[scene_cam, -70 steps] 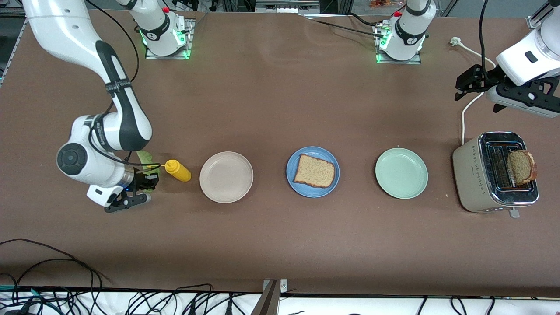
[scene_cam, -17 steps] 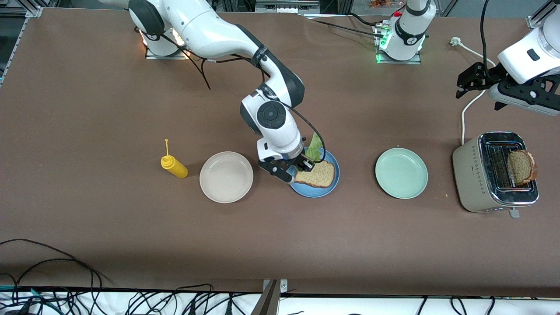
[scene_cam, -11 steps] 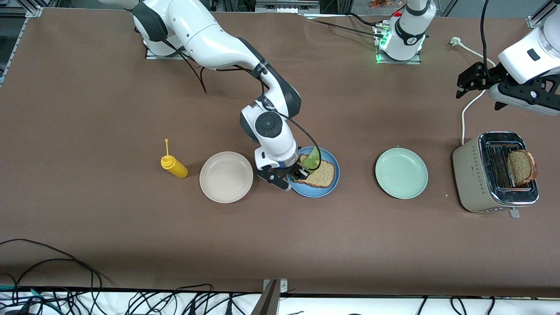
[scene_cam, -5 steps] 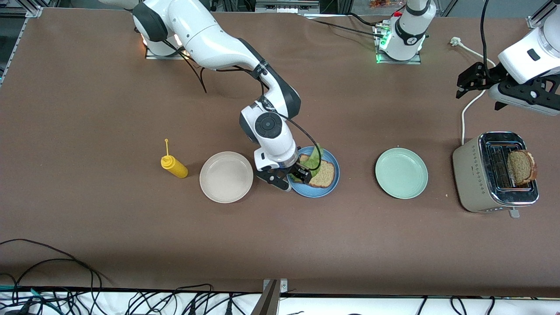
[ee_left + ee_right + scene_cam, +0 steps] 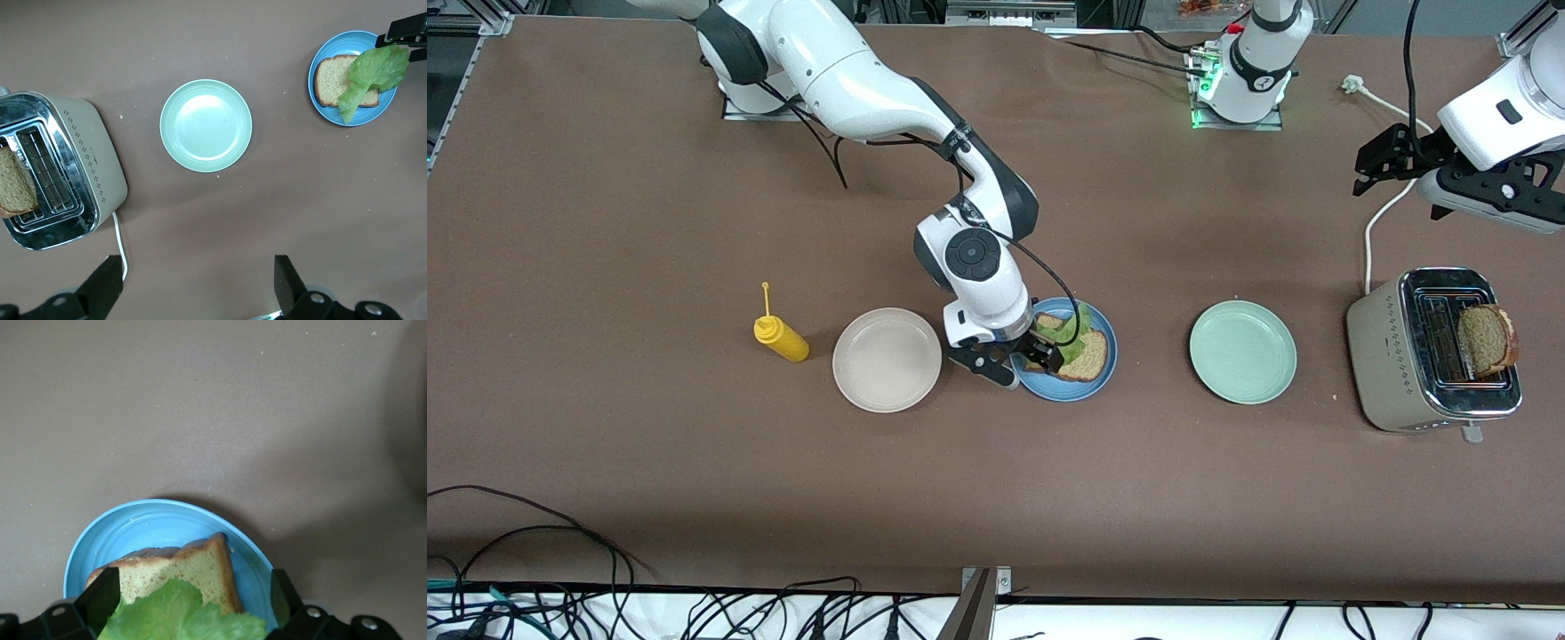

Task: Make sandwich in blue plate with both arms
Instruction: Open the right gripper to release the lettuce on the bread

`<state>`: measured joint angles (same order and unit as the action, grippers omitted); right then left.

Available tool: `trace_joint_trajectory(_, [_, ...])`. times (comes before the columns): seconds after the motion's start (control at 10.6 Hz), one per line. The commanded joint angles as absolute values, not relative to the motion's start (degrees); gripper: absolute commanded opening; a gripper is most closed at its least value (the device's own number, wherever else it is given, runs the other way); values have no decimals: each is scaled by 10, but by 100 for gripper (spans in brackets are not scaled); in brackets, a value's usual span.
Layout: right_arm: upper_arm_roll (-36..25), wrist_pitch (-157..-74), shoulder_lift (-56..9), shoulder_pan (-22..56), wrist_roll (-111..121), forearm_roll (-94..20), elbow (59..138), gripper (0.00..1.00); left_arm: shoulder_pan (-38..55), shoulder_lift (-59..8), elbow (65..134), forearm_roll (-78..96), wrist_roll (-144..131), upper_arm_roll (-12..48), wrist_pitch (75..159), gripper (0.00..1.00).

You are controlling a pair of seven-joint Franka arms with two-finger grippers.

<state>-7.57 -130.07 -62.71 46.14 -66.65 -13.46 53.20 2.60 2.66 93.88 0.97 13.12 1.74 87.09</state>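
Lettuce [image 5: 1069, 328] now lies flatter across the bread slice [image 5: 1083, 355] on the blue plate [image 5: 1092, 385] than half a second ago, when more of it stood up off the bread. Right gripper [image 5: 1040, 358] sits low over the plate's edge toward the off-white plate [image 5: 887, 359]; its jaws look spread either side of the leaf in the right wrist view, though whether they touch it is hard to tell. Beside the blue plate, toward the left arm's end of the counter [image 5: 996, 498], lies the mint-green plate [image 5: 1242, 352], then the toaster [image 5: 1405, 356] with a second bread slice [image 5: 1485, 339] standing in a slot. Left gripper [image 5: 1383, 164] waits above the counter by the toaster, jaws open.
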Motion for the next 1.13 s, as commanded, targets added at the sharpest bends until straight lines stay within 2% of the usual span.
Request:
trace_joint_trajectory(0.0, [-79,-1289,-625,466,-666,-159,515,100,25,25,927,12,131,15,858,100])
trace_joint_trajectory(0.19, [-85,-1289,-616,465,-666,-196,513,100,25,25,927,12,130,15,857,100])
trace_joint_trajectory(0.66, [-105,-1295,-599,452,-573,-193,518,100,25,25,927,13,129,15,857,100])
trace_joint_trajectory(0.75, [-105,-1280,-579,448,-544,-192,540,100,25,25,927,13,129,15,856,100])
trace_joint_trajectory(1.03, [-104,-1242,-462,426,-400,-192,673,100,25,25,927,13,129,15,856,100])
